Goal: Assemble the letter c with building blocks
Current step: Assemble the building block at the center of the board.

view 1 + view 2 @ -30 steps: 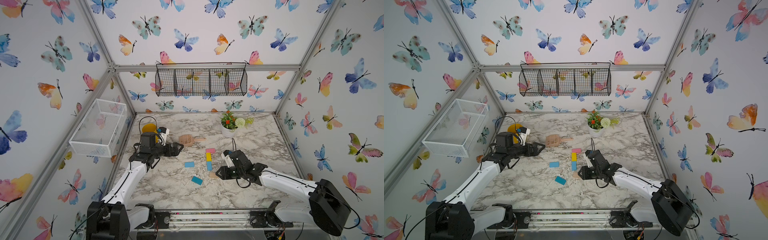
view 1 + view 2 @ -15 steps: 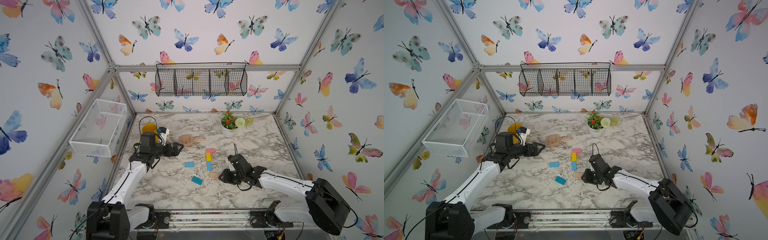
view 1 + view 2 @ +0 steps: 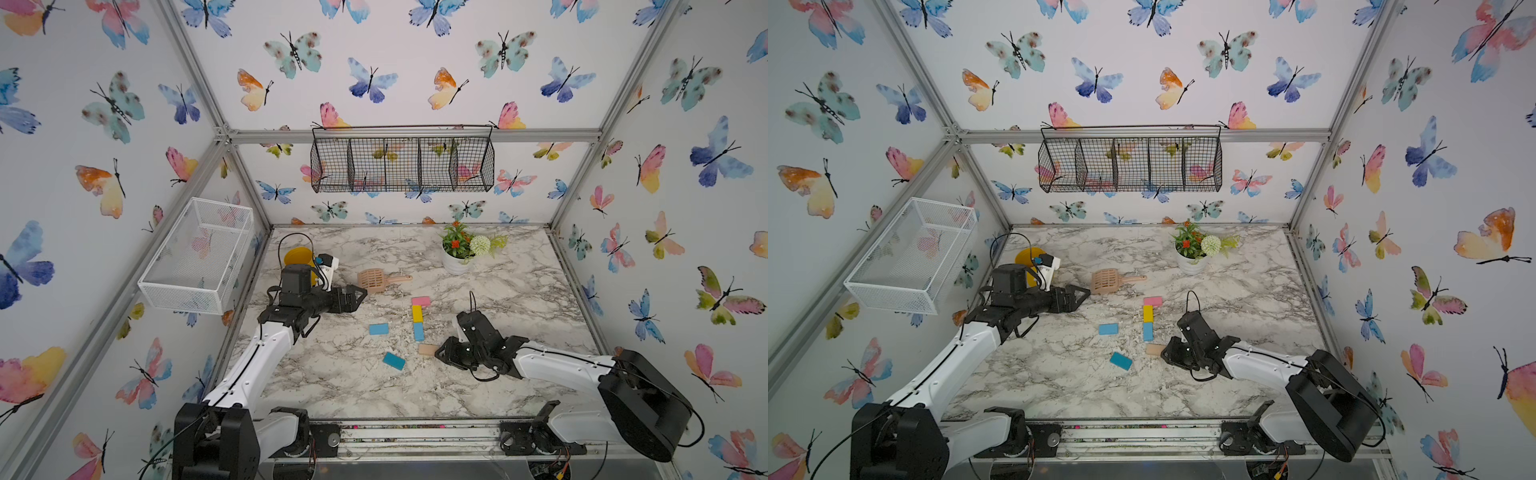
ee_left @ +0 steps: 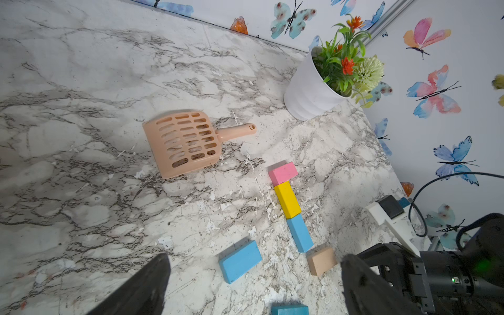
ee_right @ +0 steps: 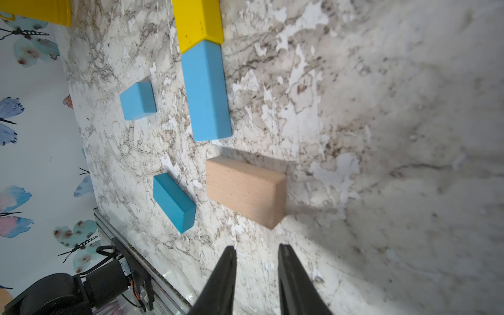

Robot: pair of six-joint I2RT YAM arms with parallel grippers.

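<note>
Right pincer (image 5: 256, 246) has dropped low to the desk (image 3: 332, 382) over the last second and its jaws have narrowed to a slim gap, holding nothing. The tips sit just short of the tan block (image 5: 245, 191), apart from it in the right wrist view. Tan block hasn't shifted: it lies flat and crosswise, a bit skewed, just beyond the near end of the light blue block (image 5: 206, 92) with a small gap between them. That blue butts end to end with yellow (image 5: 197, 21), and pink (image 3: 420, 301) caps the far end, so spine and one arm look placed. Narrowed jaws at desk level read as a nudge setup rather than a pick, likely to square the tan block against the spine as the other arm; a skewed push could knock the blue out of line. Spare light blue (image 5: 138, 101) and teal (image 5: 173, 203) are loose off to the side, unplaced. Left pincer (image 3: 359, 296) is unchanged: wide open, empty, parked near the scoop (image 3: 376, 279), well away from the blocks.
</note>
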